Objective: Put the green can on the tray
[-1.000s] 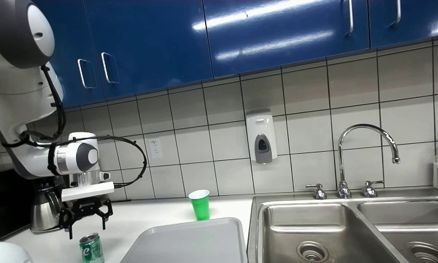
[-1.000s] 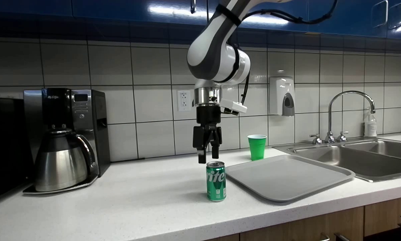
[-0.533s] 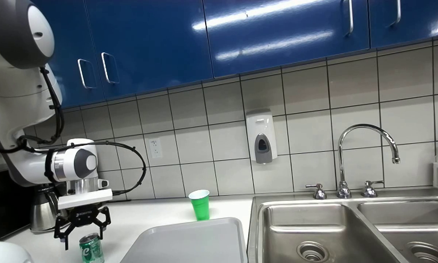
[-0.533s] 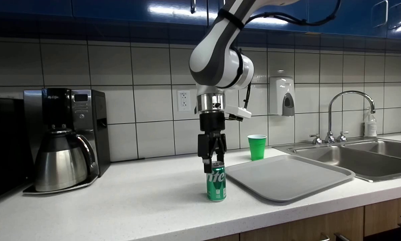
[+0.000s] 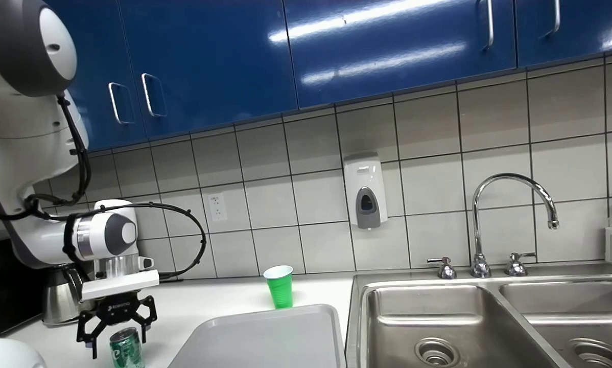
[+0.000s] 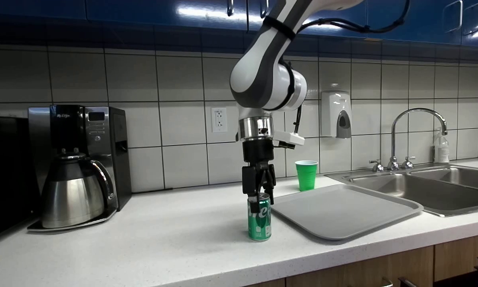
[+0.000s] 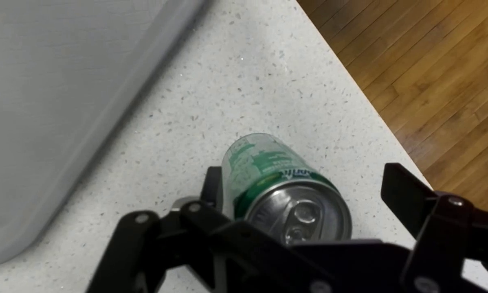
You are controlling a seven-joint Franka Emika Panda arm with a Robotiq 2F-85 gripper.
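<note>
Straddling the upright green can (image 6: 259, 224), the gripper (image 5: 119, 346) has jaws spread, presumably to grasp it for the tray (image 6: 346, 211).

In an exterior view, can see a drip coffee maker (image 6: 79, 167) at nine o'clock, a gooseneck faucet (image 6: 393, 139) at three, a green plastic cup (image 6: 306, 176) at four, a duplex outlet (image 6: 219, 120) at eleven.

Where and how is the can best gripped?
Probably round its upper side wall, coming straight down from above: the can stands upright, its wall is cylindrical, and the open gripper spans wider than that wall, leaving room to close from opposite sides.
</note>
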